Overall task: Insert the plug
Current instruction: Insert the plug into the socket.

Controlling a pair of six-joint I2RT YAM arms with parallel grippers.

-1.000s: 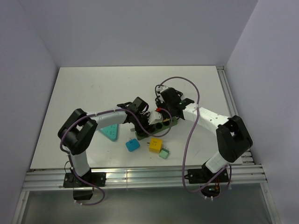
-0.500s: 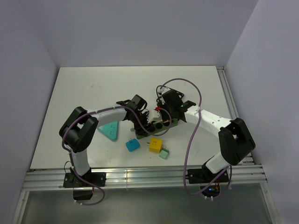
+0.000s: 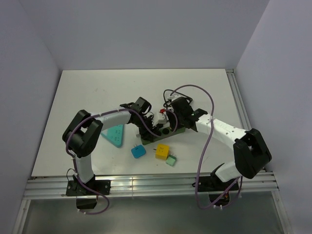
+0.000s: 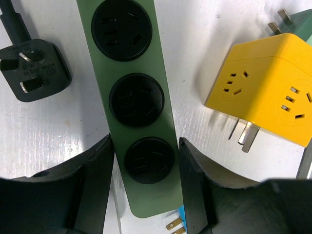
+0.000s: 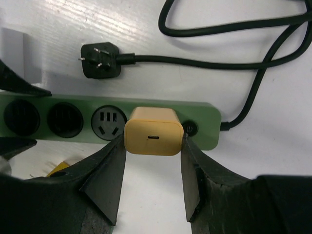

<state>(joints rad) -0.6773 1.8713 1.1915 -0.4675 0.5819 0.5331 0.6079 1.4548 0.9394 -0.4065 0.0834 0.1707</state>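
A green power strip point(image 4: 136, 97) lies on the white table, and my left gripper point(image 4: 146, 161) is shut on its free end, one finger on each long side. In the top view that left gripper point(image 3: 146, 127) sits at the strip's point(image 3: 165, 131) left end. My right gripper point(image 5: 152, 146) is shut on the orange-yellow plug point(image 5: 153, 131). The plug stands over the strip's point(image 5: 204, 122) socket beside the power button. Its prongs are hidden, so I cannot tell how deep it sits. From above, the right gripper point(image 3: 174, 121) is over the strip's right half.
The strip's black cord point(image 5: 263, 68) loops behind it and ends in a black plug point(image 5: 100, 61) lying on the table. A yellow cube adapter point(image 3: 162, 151), a blue adapter point(image 3: 138, 151) and a small green one point(image 3: 171, 160) lie in front. A teal triangle point(image 3: 115, 136) lies at the left.
The right arm has stretched out and its gripper with the plug has moved a little at about the same height. The left gripper keeps its hold on the strip and has shifted slightly.
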